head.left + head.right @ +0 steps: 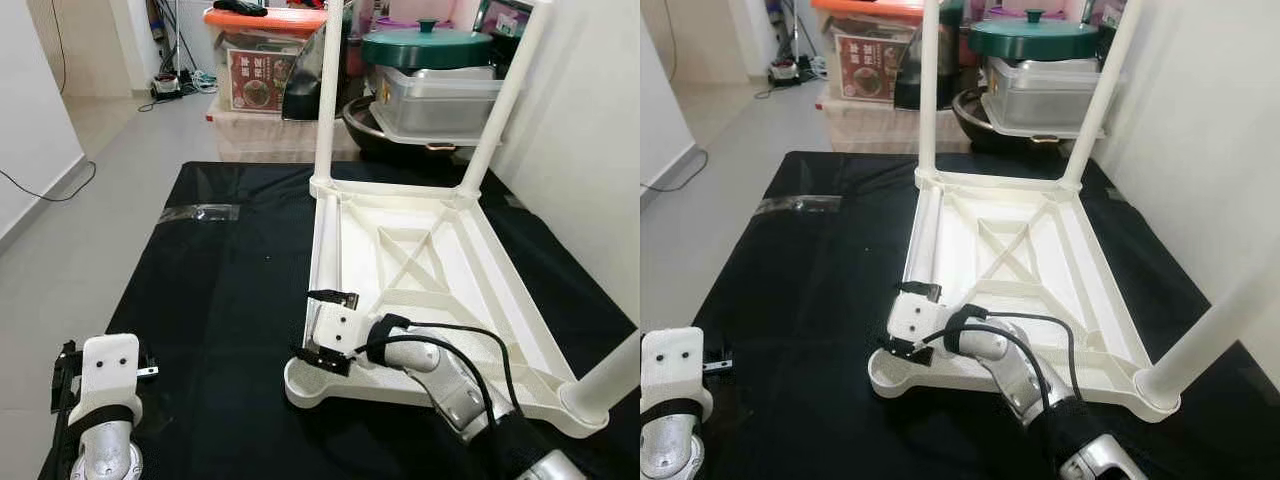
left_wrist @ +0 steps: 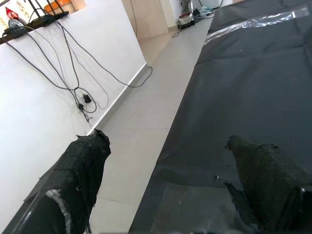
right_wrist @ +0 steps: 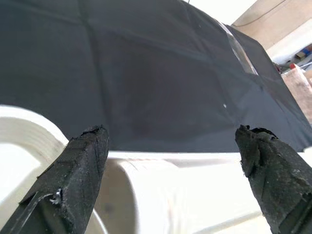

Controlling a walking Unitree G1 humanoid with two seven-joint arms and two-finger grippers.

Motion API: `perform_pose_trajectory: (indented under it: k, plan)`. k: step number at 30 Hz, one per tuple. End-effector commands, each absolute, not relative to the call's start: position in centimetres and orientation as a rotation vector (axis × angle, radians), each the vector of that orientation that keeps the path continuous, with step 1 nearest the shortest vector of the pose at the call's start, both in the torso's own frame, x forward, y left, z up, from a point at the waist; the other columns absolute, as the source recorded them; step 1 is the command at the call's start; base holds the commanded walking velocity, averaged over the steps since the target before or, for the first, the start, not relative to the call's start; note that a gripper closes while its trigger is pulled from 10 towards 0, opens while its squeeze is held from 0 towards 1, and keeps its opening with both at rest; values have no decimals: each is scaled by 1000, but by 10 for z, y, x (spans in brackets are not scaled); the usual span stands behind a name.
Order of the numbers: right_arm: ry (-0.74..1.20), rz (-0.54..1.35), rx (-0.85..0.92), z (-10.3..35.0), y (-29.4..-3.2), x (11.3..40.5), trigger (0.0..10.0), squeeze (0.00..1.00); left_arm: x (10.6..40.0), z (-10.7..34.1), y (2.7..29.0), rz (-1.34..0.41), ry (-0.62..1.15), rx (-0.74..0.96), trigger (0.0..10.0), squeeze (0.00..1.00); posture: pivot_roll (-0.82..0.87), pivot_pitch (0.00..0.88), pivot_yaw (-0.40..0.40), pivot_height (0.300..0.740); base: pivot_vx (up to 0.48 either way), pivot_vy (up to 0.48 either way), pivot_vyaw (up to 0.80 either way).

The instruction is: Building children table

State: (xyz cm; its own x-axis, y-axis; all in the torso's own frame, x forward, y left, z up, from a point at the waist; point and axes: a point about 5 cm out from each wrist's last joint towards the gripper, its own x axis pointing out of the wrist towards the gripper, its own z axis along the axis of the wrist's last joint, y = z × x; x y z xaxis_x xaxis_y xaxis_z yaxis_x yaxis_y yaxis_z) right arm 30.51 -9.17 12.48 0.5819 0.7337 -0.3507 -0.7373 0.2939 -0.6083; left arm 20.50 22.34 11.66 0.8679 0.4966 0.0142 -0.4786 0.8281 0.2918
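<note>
The near right table leg (image 1: 612, 375) is cut off by the edge.

Green-lidded pot (image 1: 427, 45), orange-lidded storage box (image 1: 262, 62)

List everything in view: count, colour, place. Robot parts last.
Table top: one, white, upside down on the black mat.
Table legs: three fitted, white, upright at two far corners and near right corner.
Loose leg: one, white, lying along table top's left edge.
Mat: one, black, on worktable.
Storage box: one, clear with orange lid, beyond mat.
Pot lid: one, green, behind table.
Right gripper: black fingers open over near left corner socket.
Left gripper: open, above mat's left edge.
</note>
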Motion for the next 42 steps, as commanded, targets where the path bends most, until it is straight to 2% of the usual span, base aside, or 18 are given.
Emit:
perform_pose_trajectory:
  k: [1, 3, 7, 18, 22, 25, 26, 27, 28, 29, 30, 31, 42]
  plan:
    - [104, 984, -844, 113, -108, 304, 10000, 0, 207, 115, 224, 512, 79, 302, 10000, 0, 55, 0, -56, 740, 0, 0, 0]
    - [108, 981, -842, 113, -110, 305, 10000, 0, 207, 115, 224, 511, 80, 302, 10000, 0, 55, 0, -56, 740, 0, 0, 0]
    - [151, 960, -896, 115, -130, 309, 10000, 0, 209, 115, 222, 500, 77, 297, 10000, 0, 37, 0, -53, 740, 0, 0, 0]
    - [214, 872, -939, 113, -137, 318, 10000, 0, 213, 113, 217, 480, 78, 293, 10000, 0, 36, 0, -56, 740, 0, 0, 0]
    - [187, 732, -913, 122, -141, 330, 10000, 0, 213, 114, 217, 479, 77, 292, 10000, 0, 33, 0, -58, 740, 0, 0, 0]
    - [0, 392, -746, 158, -144, 352, 10000, 0, 212, 114, 216, 477, 77, 292, 10000, 0, 30, 0, -60, 740, 0, 0, 0]
    - [0, 392, -746, 158, -144, 352, 10000, 0, 212, 114, 216, 477, 77, 292, 10000, 0, 30, 0, -60, 740, 0, 0, 0]
    - [-56, 304, -672, 169, -144, 355, 3490, 0, 212, 113, 216, 477, 77, 293, 10000, 0, 30, 0, -60, 740, 0, 0, 0]
    - [-86, 262, -628, 175, -145, 356, 1098, 0, 212, 113, 216, 477, 78, 293, 10000, 0, 29, 0, -58, 740, 0, 0, 0]
    - [-86, 262, -628, 175, -145, 356, 1098, 0, 212, 113, 216, 477, 78, 293, 10000, 0, 29, 0, -58, 740, 0, 0, 0]
    - [-92, 251, -594, 175, -143, 355, 275, 0, 212, 113, 216, 476, 78, 294, 10000, 0, 30, 0, -56, 740, 0, 0, 0]
    - [-84, 262, -586, 171, -139, 352, 0, 0, 212, 113, 215, 475, 79, 295, 10000, 0, 31, 0, -57, 740, 0, 0, 0]
    - [-20, 368, -541, 143, -118, 341, 0, 0, 214, 112, 212, 463, 87, 301, 10000, 0, 34, 0, -63, 740, 0, 0, 0]
